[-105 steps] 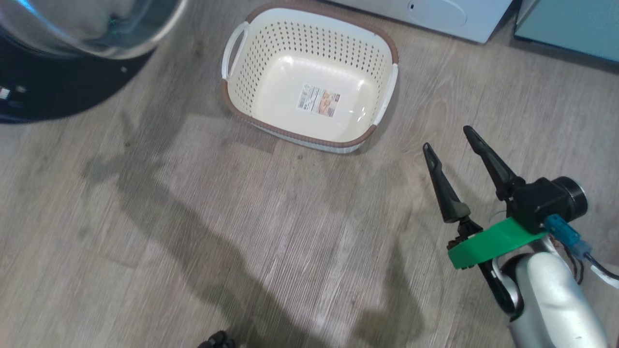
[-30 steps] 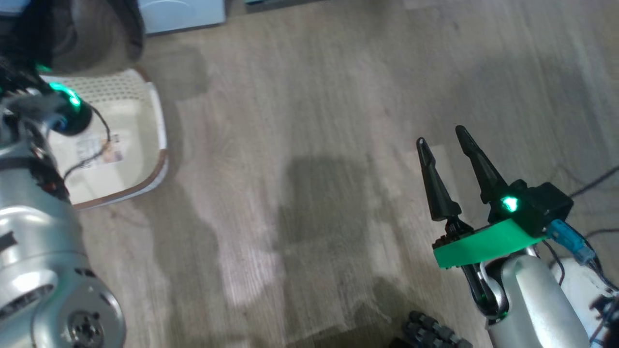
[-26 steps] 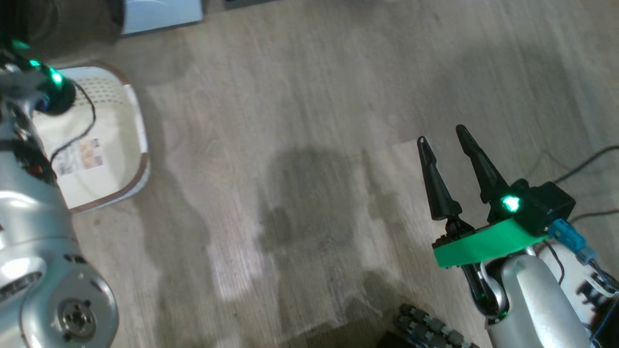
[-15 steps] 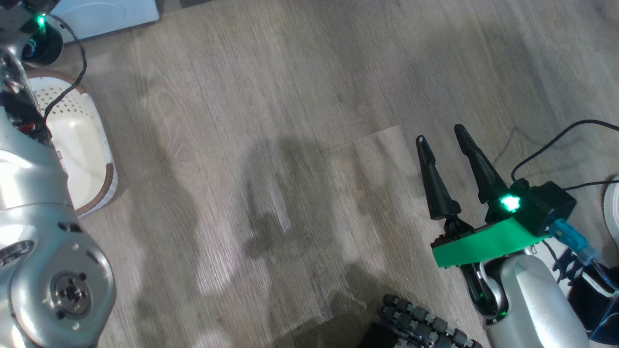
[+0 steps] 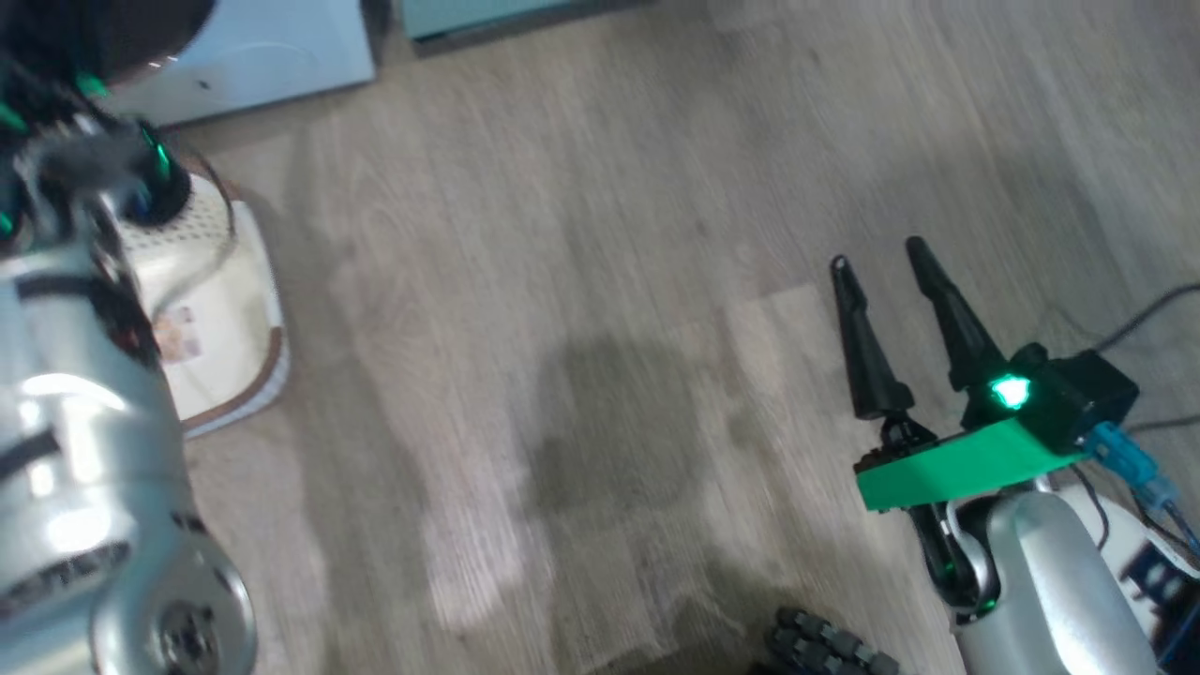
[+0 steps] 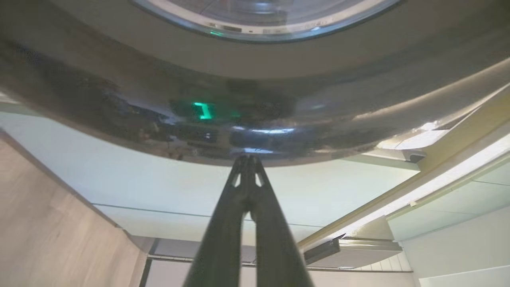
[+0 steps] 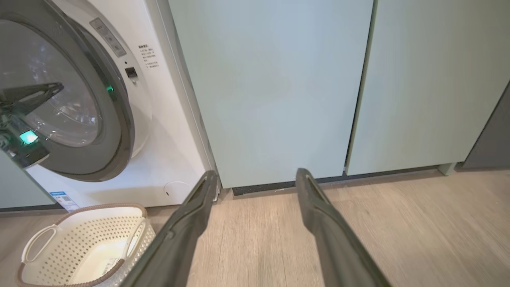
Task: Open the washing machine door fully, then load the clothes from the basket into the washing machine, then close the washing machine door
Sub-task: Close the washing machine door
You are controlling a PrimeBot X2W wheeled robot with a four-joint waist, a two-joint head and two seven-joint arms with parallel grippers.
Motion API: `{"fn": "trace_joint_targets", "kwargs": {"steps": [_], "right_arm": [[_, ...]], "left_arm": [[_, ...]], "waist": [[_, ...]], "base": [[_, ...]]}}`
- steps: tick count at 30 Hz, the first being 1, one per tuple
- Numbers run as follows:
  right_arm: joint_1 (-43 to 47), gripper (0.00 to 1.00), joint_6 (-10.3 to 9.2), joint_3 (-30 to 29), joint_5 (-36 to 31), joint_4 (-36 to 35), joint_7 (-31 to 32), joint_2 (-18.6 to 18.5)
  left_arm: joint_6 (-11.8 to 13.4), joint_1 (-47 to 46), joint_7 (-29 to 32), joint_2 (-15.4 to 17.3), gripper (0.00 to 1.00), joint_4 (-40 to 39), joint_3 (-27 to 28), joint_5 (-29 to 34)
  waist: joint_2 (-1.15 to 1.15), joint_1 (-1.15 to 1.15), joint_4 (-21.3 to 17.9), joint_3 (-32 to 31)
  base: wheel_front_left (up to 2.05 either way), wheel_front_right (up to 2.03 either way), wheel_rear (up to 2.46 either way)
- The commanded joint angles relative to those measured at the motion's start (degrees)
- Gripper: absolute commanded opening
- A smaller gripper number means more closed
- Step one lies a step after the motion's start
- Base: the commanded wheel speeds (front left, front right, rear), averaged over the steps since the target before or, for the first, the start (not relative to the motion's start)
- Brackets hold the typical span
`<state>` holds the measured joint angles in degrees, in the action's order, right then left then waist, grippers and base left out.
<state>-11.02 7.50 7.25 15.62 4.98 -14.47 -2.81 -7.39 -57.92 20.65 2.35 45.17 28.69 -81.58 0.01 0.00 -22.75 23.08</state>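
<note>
As L gripper (image 6: 248, 159) sits shut, door (image 6: 255, 83) lies at its tips.

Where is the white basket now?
The basket sits on the floor at the lower left of the right wrist view, just in front of the washing machine and below the washing machine door.

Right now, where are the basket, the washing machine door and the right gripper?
basket (image 7: 91, 227): right wrist view, perforated back wall.
washing machine door (image 7: 117, 127): right wrist view, dark rim.
right gripper (image 5: 876, 253): head view, between its fingertips.
</note>
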Motion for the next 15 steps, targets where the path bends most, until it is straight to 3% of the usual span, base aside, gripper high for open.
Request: {"fn": "trace_joint_targets", "kwargs": {"steps": [1,10,14,15], "right_arm": [[0.5,1.00,-0.01,0.3,-0.6,-1.3,-0.5,-0.1],[2.5,1.00,-0.01,-2.8,-3.4,0.0,-0.5,-0.1],[3.6,1.00,-0.01,-4.2,-4.1,0.3,-0.5,-0.1],[3.6,1.00,-0.01,-4.2,-4.1,0.3,-0.5,-0.1]], "left_arm": [[-0.1,2.4,1.1,1.2,0.00,-2.5,-0.9,-0.5],[-0.1,20.5,4.4,0.6,0.00,-10.9,-13.2,0.4],[-0.1,29.3,1.8,1.2,0.00,-18.8,-22.6,7.0],[-0.1,29.3,1.8,1.2,0.00,-18.8,-22.6,7.0]], "waist": [[-0.01,0.00,2.9,-3.0],[-0.01,0.00,11.7,-12.8],[-0.01,0.00,15.3,-16.2],[-0.01,0.00,15.3,-16.2]], "base": [[0.00,0.00,0.00],[0.00,0.00,0.00],[0.00,0.00,0.00],[0.00,0.00,0.00]]}}
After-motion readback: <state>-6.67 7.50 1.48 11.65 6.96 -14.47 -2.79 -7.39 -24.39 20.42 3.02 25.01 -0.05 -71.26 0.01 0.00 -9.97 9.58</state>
